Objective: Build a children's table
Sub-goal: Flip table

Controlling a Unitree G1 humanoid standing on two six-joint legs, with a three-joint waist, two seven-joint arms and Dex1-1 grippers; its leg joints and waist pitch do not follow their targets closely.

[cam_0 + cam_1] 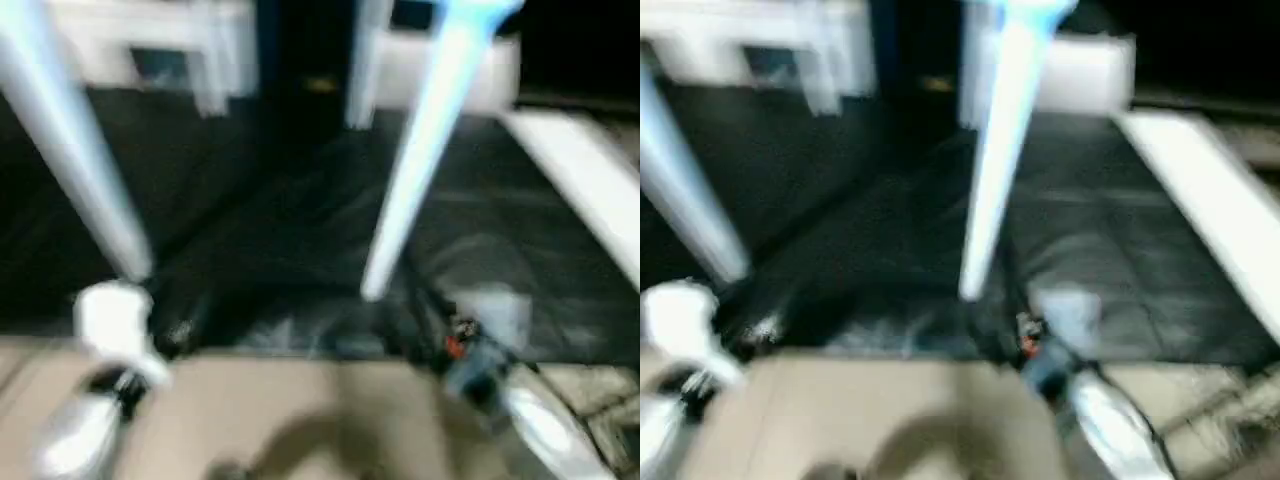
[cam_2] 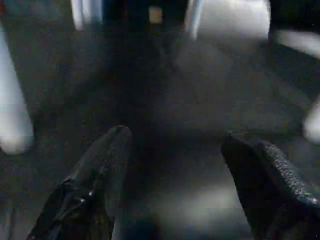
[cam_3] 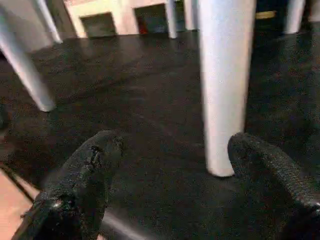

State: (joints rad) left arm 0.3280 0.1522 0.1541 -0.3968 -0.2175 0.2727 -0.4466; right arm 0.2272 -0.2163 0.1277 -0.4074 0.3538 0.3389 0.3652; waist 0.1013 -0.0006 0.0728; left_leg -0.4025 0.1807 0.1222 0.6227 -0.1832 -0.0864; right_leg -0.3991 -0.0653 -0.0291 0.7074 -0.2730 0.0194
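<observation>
Two white tapered legs of the children's table stand with their narrow ends down on the black mat: the left leg point(image 1: 85, 160) and the right leg point(image 1: 425, 150). The tabletop is out of view above them. My left gripper point(image 2: 177, 137) is open over bare mat, with the left leg point(image 2: 12, 115) off to one side. My right gripper point(image 3: 175, 139) is also open, low over the mat. The right leg point(image 3: 225, 85) stands just beyond its fingers, close to one fingertip point(image 3: 250, 150); I cannot tell whether they touch. Nothing is held.
The black mat point(image 1: 280, 230) covers a work table ahead, with beige floor point(image 1: 280, 410) at its near edge. White furniture point(image 1: 150, 40) stands at the back. A flat white board point(image 1: 590, 180) lies along the mat's right side. My silver forearms point(image 1: 540, 430) reach in from below.
</observation>
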